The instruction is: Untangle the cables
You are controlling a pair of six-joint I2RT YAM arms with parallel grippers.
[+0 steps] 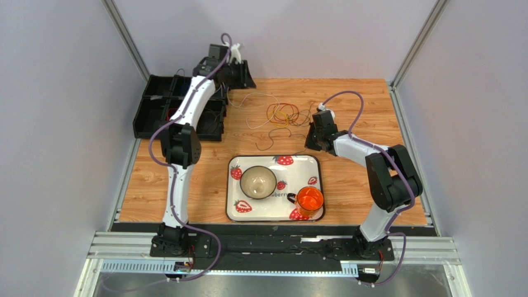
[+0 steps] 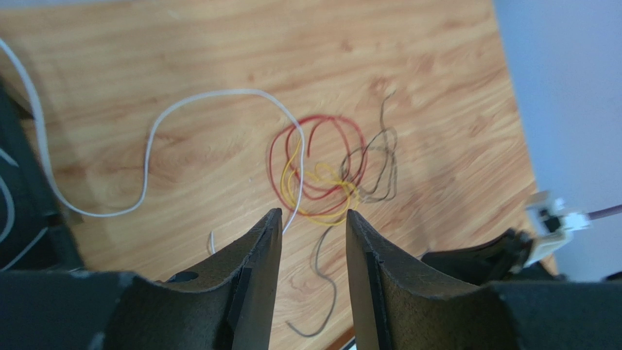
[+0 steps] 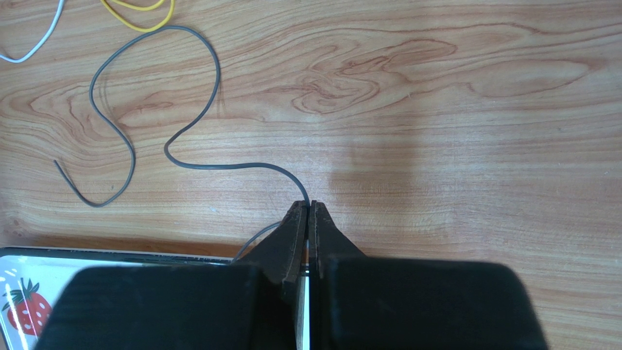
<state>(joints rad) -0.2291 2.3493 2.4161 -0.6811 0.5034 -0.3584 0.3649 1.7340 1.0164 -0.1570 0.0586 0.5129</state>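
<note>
Cables [image 1: 282, 116]: red, yellow and dark loops tangled mid-table [image 1: 372, 105], behind the tray [image 1: 230, 185]. White cable [image 2: 153, 138] trails aside. Right gripper [image 3: 308, 208] pinched closed on grey cable [image 3: 190, 164]. Left gripper [image 2: 312, 213] jaws partly apart, empty.

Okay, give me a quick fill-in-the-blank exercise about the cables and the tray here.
The cable clamped in the right pincer is ___ in colour.
The left pincer stands ___, holding nothing.
The cup on the tray is ___.
Missing words: grey; open; orange.
</note>
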